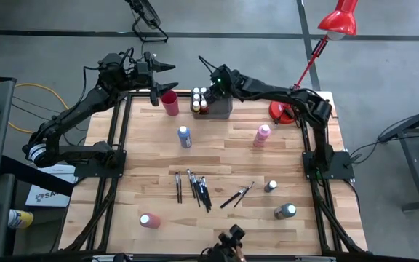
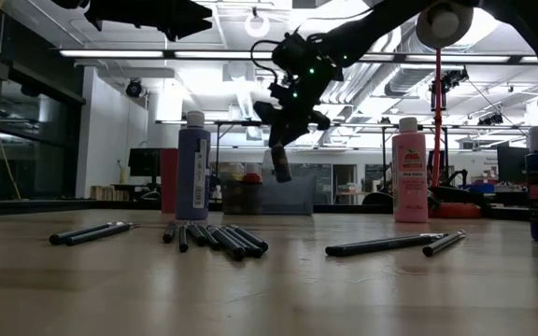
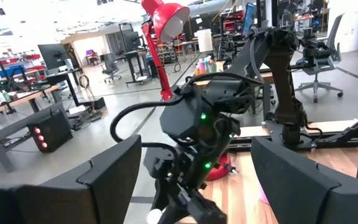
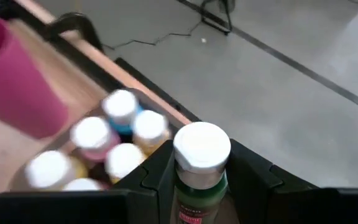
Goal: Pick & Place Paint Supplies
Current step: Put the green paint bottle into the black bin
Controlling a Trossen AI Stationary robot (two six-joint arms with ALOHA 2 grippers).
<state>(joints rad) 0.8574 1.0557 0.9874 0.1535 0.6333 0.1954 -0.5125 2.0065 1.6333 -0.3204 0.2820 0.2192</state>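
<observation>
My right gripper [image 1: 211, 92] hangs over the grey tray [image 1: 222, 111] at the table's far middle, shut on a grey-green paint bottle with a white cap [image 4: 202, 148]. Several white-capped bottles [image 4: 107, 146] stand in the tray. The red cup [image 1: 169, 102] stands just left of the tray. My left gripper [image 1: 169, 76] hovers open above the cup and holds nothing. On the table stand a blue bottle [image 1: 185, 136] and a pink bottle [image 1: 262, 135]. Several dark brushes [image 1: 195, 188] lie flat nearer the front. My right gripper pinches the grey-green bottle between its two fingers by the upper body, just under the cap [image 4: 197, 182]. The fingers slant down from the table's right. The bottle [image 2: 280, 164] hangs nearly upright below them, cap up, its lower end near the tray's rim.
Two more brushes [image 1: 237, 195] lie right of the bunch. Three bottles stand near the front [image 1: 270, 186] [image 1: 285, 211] [image 1: 149, 220]. A red lamp's base [image 1: 282, 111] sits at the far right, right of the tray.
</observation>
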